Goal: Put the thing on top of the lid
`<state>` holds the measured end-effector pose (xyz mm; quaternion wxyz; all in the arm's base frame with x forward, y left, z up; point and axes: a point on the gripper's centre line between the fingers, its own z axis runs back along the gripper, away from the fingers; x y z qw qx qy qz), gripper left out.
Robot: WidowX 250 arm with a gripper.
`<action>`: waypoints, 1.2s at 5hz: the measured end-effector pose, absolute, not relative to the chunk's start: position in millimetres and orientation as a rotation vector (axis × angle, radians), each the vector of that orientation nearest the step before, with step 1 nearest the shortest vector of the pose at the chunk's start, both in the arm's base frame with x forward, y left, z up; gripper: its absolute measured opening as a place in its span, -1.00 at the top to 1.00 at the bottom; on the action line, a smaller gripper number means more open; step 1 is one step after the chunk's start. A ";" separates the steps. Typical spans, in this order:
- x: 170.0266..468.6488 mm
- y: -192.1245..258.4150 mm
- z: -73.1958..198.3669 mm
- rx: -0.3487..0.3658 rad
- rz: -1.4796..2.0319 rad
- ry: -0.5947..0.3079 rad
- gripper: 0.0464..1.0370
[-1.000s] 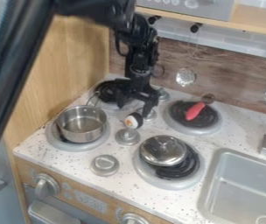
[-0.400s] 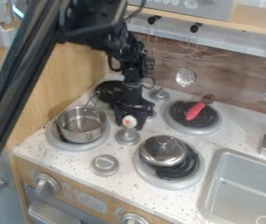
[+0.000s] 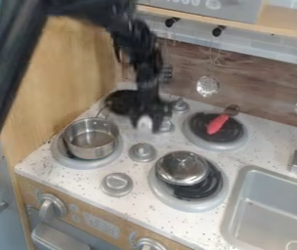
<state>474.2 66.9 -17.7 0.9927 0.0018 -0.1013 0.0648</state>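
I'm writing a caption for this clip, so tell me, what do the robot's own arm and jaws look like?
The arm is black all over: a long, straight, thick beam, then a narrower section of blocky, uneven joints. The jaws are black too, set as a pair. I can't make out any cables or markings.

The countertop (image 3: 73,178) presents white with dark speckling, the far backsplash (image 3: 262,93) brown wood-grained, the left pot (image 3: 89,139) and near lid (image 3: 181,168) silver, the right sink (image 3: 268,215) grey, and the far utensil handle (image 3: 216,124) red.
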 end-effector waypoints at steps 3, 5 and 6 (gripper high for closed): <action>483.3 0.9 -35.6 -0.062 -0.038 -0.167 -0.10; 476.5 -15.3 -57.0 -0.065 -0.095 -0.094 -0.25; 474.3 -18.1 -59.0 -0.061 -0.107 -0.080 -0.84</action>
